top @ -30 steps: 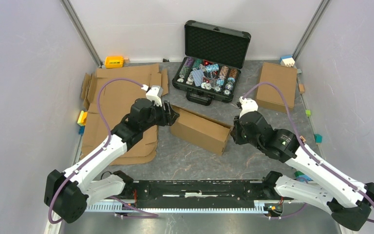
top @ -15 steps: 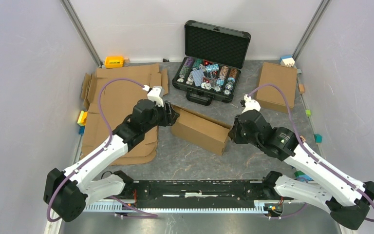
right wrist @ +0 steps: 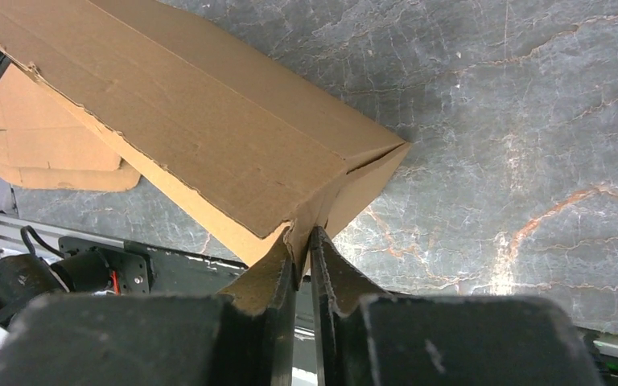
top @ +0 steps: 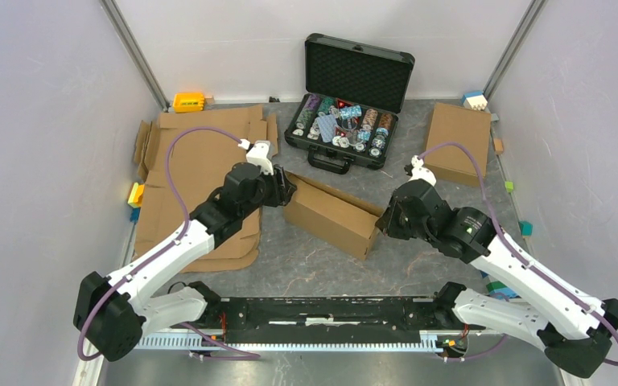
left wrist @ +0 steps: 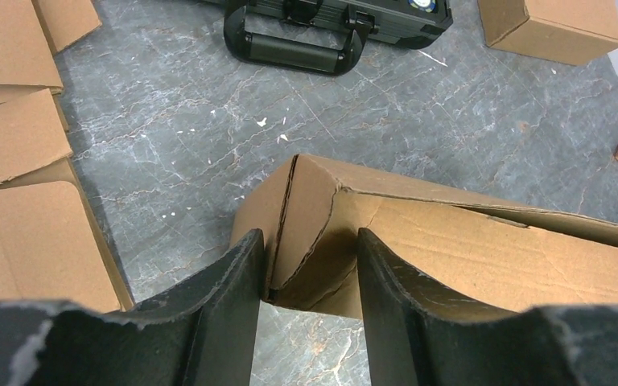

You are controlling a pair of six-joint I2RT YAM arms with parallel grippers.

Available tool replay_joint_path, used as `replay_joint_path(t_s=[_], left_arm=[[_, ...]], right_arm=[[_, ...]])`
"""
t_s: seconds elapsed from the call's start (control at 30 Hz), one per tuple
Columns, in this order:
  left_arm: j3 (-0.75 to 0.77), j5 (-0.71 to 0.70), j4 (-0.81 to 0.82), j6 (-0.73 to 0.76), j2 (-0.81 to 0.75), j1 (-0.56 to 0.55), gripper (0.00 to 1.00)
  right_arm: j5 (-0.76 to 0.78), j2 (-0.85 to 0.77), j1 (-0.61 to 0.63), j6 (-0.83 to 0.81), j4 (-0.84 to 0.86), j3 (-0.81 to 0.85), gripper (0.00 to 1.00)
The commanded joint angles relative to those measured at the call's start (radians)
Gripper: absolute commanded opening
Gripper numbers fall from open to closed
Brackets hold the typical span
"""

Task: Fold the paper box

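Observation:
The paper box (top: 330, 213) is a brown cardboard trough lying slantwise on the table between my two arms, its top open. My left gripper (top: 286, 189) is at the box's left end. In the left wrist view its fingers (left wrist: 310, 237) stand a little apart and are closing on the folded end flaps of the box (left wrist: 451, 241) between them. My right gripper (top: 382, 221) is at the box's right end. In the right wrist view it (right wrist: 303, 233) is shut tight on the thin corner edge of the box (right wrist: 209, 121).
An open black case (top: 342, 125) with colourful chips stands just behind the box; its handle (left wrist: 294, 48) shows in the left wrist view. Flat cardboard sheets (top: 193, 161) lie at left. A closed cardboard box (top: 456, 141) sits at back right. Small coloured blocks line the walls.
Both grippers have shifted slightly at the box's ends. The box's right end has moved a little toward the near edge, and the right arm's wrist has turned slightly.

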Motion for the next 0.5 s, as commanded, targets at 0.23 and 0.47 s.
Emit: replay_joint_path(t_s=[0.23, 0.47], left_arm=[[0.011, -0.024, -0.054, 0.019, 0.018, -0.033, 0.50], [0.013, -0.026, -0.055, 0.022, 0.019, -0.041, 0.49]], right_arm=[[0.045, -0.089, -0.013, 0.179, 0.059, 0.009, 0.14], [0.064, -0.140, -0.016, 0.291, 0.086, -0.059, 0.14]])
